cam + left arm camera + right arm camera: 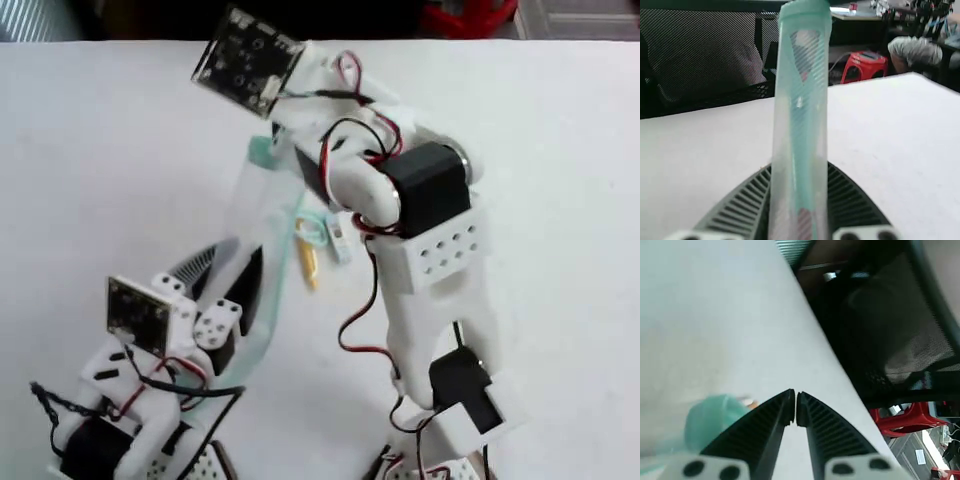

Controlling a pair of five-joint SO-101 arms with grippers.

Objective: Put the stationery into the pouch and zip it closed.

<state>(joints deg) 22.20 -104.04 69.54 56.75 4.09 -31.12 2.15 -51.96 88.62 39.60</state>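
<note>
Table point(560, 150): white, matte and flat.

Pouch point(255, 215): long sleeve of clear soft film with a teal zip band point(805, 150) along one edge.
- Runs from lower left of the high view up to upper centre, between the two arms.
- Seen edge-on from the left wrist.
- Judged light, floppy and slick; bare film would likely buckle and slip in a pinch.
- Better holds look to be the thicker teal band or an end seam, with one end anchored while the slider is drawn.

Left gripper point(800, 172): dark ribbed fingers clamped on the pouch's near end, at lower left of the high view.

Right gripper point(794, 402): ribbed fingers pressed together, tips meeting.
- The teal pouch end sits just beside them, at lower left of the right wrist view.
- Nothing is pinched between them.

Yellow piece point(309, 258): slim and stick-like, at centre of the high view, just right of the teal band.

White piece point(338, 238): small and blocky, just beside the yellow one.
- Both look like hard, light plastic.
- Cannot tell whether they are inside the film or on the table.
</note>
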